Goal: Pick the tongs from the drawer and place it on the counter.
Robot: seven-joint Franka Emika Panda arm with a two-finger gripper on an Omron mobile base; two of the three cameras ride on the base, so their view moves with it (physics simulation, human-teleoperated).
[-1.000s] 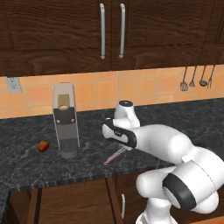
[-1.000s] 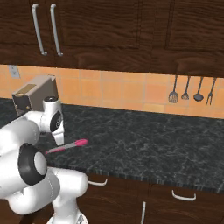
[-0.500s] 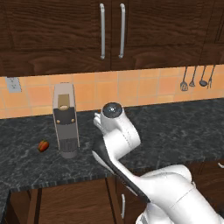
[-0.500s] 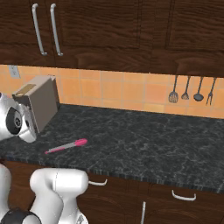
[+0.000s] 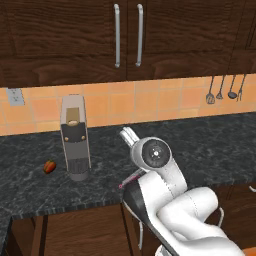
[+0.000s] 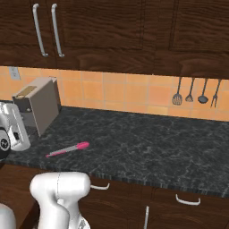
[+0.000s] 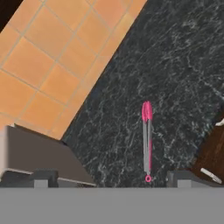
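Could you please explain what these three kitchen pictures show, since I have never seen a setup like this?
This is a simulated kitchen with a white robot arm on a base that can drive. Two pictures come from cameras on that base, behind the arm to its left and right; both look forward over the same black speckled counter. The third comes from a camera on the hand, looking along the gripper, whose dark finger tips rise at its bottom edge. The pink tongs lie flat on the counter near its front edge, and the gripper holds nothing. A grey coffee machine stands against the orange tiled wall, a small red fruit beside it, and dark utensils hang on the wall.
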